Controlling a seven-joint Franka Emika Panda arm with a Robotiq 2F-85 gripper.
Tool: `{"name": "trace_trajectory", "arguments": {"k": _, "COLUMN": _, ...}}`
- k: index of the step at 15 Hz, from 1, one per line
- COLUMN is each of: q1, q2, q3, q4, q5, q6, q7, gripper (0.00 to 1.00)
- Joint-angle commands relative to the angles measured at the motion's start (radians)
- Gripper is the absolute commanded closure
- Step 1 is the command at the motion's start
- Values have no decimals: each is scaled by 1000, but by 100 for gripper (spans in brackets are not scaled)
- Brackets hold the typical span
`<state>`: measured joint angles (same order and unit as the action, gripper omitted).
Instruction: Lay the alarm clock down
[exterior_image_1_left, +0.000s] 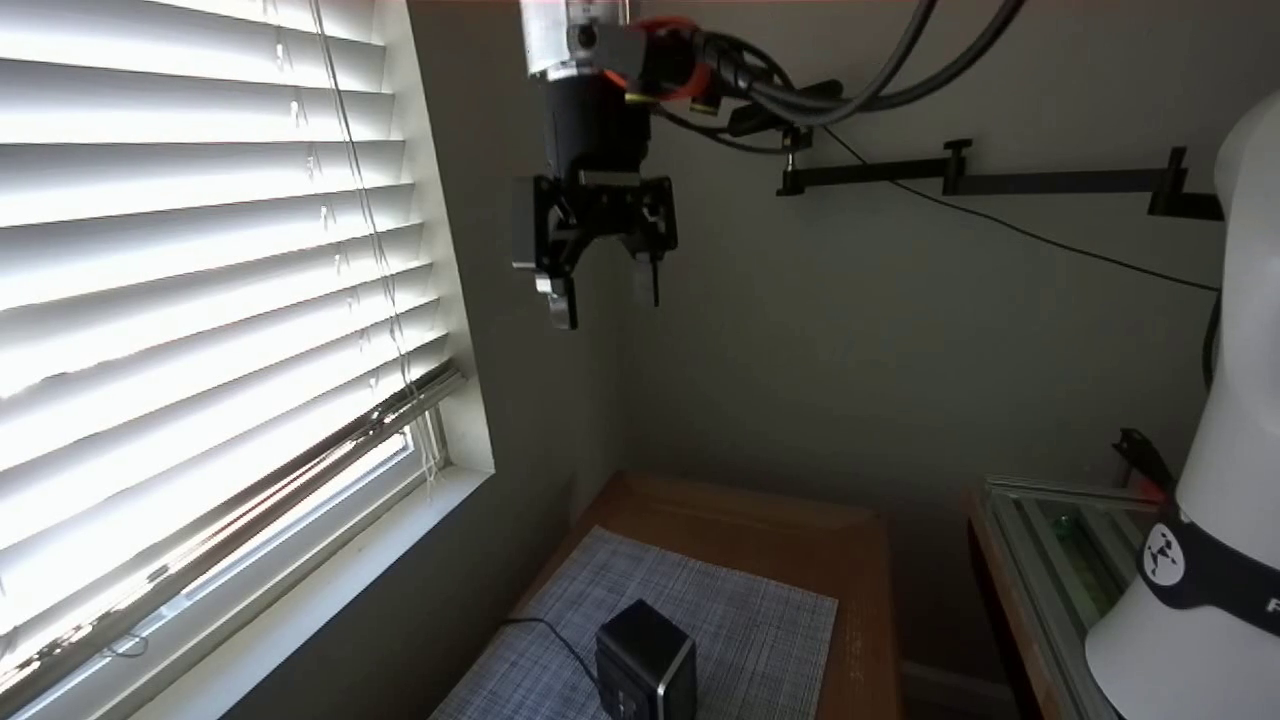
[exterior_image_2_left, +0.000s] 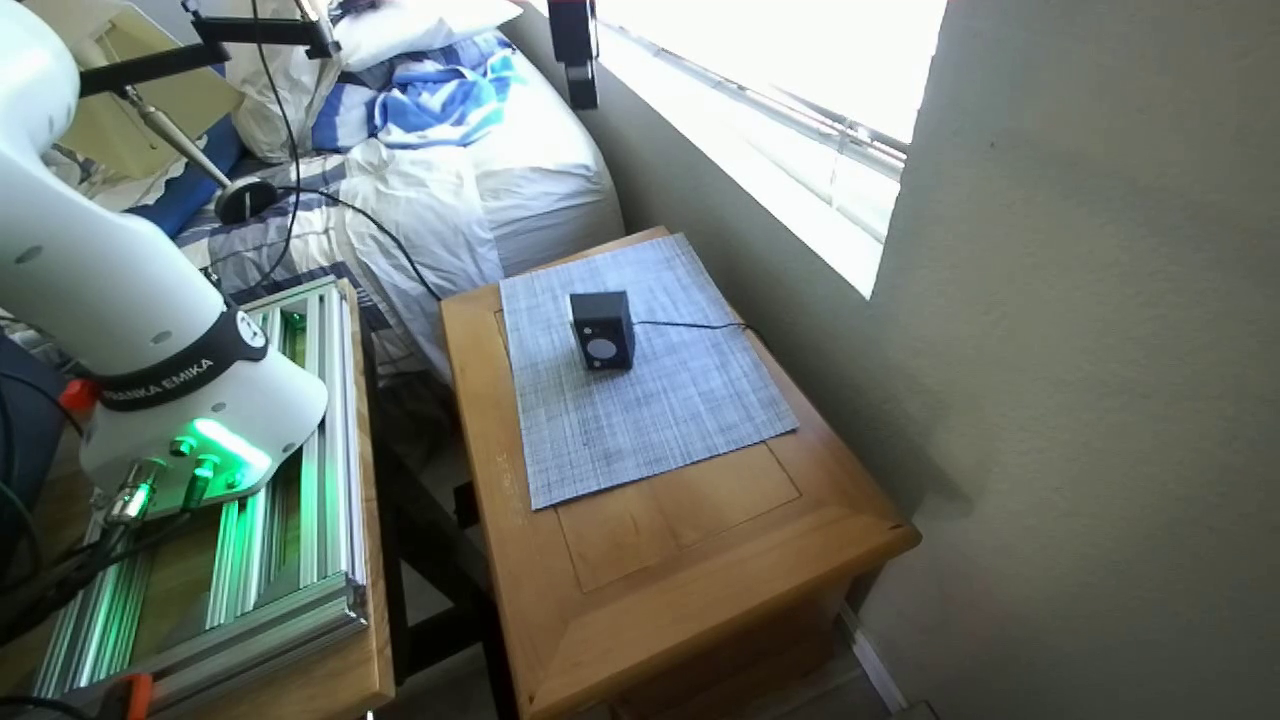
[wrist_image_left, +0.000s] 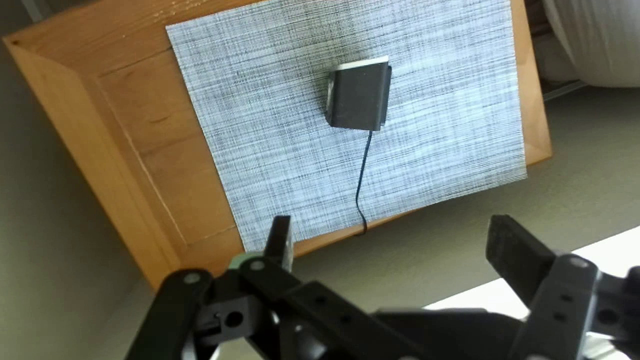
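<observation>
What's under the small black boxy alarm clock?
A rectangular grey woven placemat, lying on a brown wooden table. The small black boxy alarm clock covers the patch of mat directly beneath it, and its own underside is hidden too.

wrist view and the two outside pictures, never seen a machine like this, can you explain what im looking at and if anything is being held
You are looking at a white robot arm that ends in a black pincer, the part that grasps. Two pictures are taken from outside, at different places. The wrist view is taken from near the end of the arm, looking down, so the pincer looms large along the bottom. Below is a wooden table with a greyish woven mat. On the mat sits a small black alarm clock, with a thin dark cable running from it across the mat. The pincer hangs open above, apart from the clock, holding nothing.
</observation>
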<state>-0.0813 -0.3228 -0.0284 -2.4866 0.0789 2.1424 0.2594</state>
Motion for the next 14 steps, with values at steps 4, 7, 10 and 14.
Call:
{"name": "trace_trajectory", "arguments": {"k": 4, "q1": -42, "q2": 112, "q3": -20, "q4": -165, "q5": 92, "q6": 277, "q7": 195, "gripper": 0}}
{"name": "trace_trajectory", "arguments": {"k": 7, "q1": -51, "q2": 163, "q3": -18, "q4": -213, "q5": 121, "q6": 354, "q7": 301, "gripper": 0}}
{"name": "trace_trajectory", "arguments": {"k": 10, "q1": -47, "q2": 165, "q3": -23, "q4": -216, "q5": 110, "q6": 343, "q7": 306, "gripper": 0}}
{"name": "trace_trajectory", "arguments": {"k": 14, "q1": -44, "q2": 200, "q3": -26, "q4": -235, "q5": 129, "q6": 388, "q7": 347, "gripper": 0}}
